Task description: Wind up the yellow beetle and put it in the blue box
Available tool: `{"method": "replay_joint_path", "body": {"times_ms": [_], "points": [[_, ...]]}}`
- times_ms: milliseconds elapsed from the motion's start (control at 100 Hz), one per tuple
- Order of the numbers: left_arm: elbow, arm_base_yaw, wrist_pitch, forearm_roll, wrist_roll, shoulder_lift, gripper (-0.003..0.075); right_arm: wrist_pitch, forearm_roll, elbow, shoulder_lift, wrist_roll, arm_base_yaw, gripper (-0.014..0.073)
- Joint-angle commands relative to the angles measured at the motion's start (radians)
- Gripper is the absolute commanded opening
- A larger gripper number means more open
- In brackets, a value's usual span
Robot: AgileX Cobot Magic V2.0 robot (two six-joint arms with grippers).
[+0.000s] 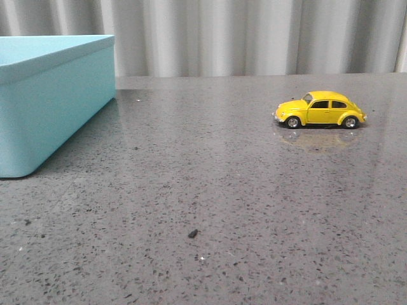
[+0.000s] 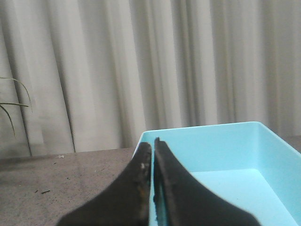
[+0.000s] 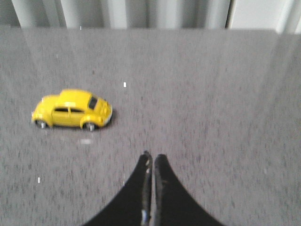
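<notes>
Two grippers' jaws sit closed, empty; beetle [image 1: 320, 109] stands right of frame, box [image 1: 51, 101] upper left. Right gripper [image 3: 151, 160] should open, straddle its flanks.

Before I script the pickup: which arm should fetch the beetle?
Right. The yellow beetle sits on the robot's right, ahead of the right gripper; the left gripper is at the blue box.

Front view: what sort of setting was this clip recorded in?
Probably an indoor lab or demo tabletop rather than a home. A dark speckled stone-like table holds only the yellow beetle and the blue box, and pale pleated curtains close off the whole background.
</notes>
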Motion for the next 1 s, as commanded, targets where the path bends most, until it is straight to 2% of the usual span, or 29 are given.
{"method": "replay_joint_path", "body": {"times_ms": [0,60,210,490,630,760,990], "points": [[-0.05,0.002,-0.072,0.0,-0.011,0.027,-0.0021,-0.162,0.014,-0.049,0.034,-0.001,-0.003,-0.0061],[-0.056,0.002,-0.07,0.0,-0.011,0.027,-0.0021,-0.156,0.014,-0.079,0.051,-0.001,-0.003,-0.0061],[-0.058,0.002,-0.065,0.0,-0.011,0.027,-0.0021,0.02,0.014,-0.236,0.131,-0.001,0.005,-0.0061],[-0.058,0.002,-0.063,0.0,-0.011,0.027,-0.0021,0.271,0.016,-0.512,0.369,-0.001,0.106,-0.0061],[-0.058,0.002,-0.063,0.0,-0.011,0.027,-0.0021,0.327,0.016,-0.613,0.488,-0.001,0.127,-0.0061],[-0.058,0.002,-0.063,0.0,-0.011,0.027,-0.0021,0.364,0.073,-0.673,0.574,0.0,0.127,-0.0061],[-0.058,0.002,-0.063,0.0,-0.011,0.027,-0.0021,0.549,0.134,-0.82,0.748,0.0,0.127,-0.0061]]}}
